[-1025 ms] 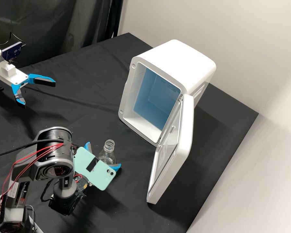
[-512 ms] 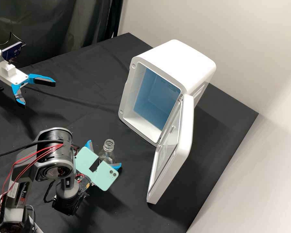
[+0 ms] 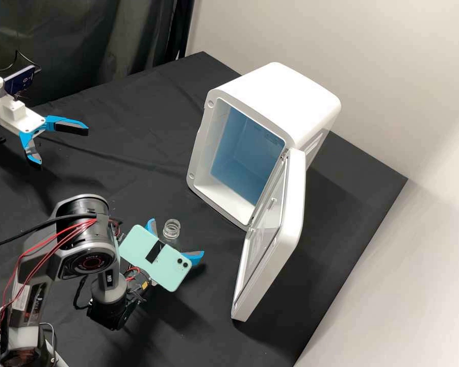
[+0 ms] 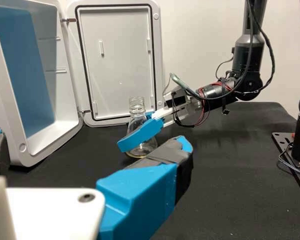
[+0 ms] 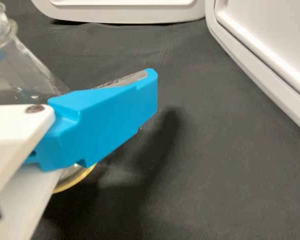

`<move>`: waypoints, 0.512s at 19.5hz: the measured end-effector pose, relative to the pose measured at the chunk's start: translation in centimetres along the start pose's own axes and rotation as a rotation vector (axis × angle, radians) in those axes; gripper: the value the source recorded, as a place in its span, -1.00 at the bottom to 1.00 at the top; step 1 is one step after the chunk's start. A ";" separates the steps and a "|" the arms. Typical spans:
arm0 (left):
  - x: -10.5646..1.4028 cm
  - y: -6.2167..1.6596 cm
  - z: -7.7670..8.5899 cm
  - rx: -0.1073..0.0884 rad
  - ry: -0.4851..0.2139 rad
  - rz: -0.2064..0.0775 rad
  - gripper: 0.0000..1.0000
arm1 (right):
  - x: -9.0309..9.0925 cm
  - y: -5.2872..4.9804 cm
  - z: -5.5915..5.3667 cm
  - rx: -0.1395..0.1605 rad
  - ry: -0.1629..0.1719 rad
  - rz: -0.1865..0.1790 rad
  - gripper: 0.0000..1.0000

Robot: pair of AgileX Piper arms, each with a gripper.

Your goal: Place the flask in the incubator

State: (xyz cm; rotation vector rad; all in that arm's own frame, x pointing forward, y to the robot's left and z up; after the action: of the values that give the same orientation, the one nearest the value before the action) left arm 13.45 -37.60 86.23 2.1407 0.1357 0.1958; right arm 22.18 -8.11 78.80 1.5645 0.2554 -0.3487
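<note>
Moved: over the last second my right arm has edged forward, and the right gripper (image 3: 174,238) now reaches further past the flask (image 3: 172,228). The flask itself has kept its spot on the bench (image 3: 137,127), and the left gripper (image 3: 61,146) has held its place.
Flask: it stands upright between the right gripper's two blue fingers (image 5: 105,115), mouth up and long axis vertical. The left wrist view shows one finger crossing in front of its body (image 4: 136,112).
Right gripper: spread wide, one finger on each side of the glass. I cannot tell whether either pad is touching it yet.
Left gripper: fingers wide apart and holding nothing, well away from the flask with open bench between them. The right arm is plainly the nearer one.
Incubator: ahead of the right gripper and beyond the flask, the white incubator (image 3: 270,102) stands with its blue chamber facing the arms and its door (image 3: 270,239) swung fully open to one side.
Next move, my judgement: squeeze across the body below the neck, lift clear of the bench, then carry the flask forward through the opening while keeping it off the door edge.
Risk: a loose pinch on round glass could tip the flask.
</note>
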 end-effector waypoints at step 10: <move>0.0 -0.09 -0.1 -0.006 0.001 -0.005 1.00 | 1.8 -0.9 -0.9 -0.188 -0.038 0.032 1.00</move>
State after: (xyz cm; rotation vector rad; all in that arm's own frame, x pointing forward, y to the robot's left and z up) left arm 13.47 -37.49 86.19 2.1346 0.1408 0.1938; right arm 23.57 -7.27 77.33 1.3741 0.2264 -0.3199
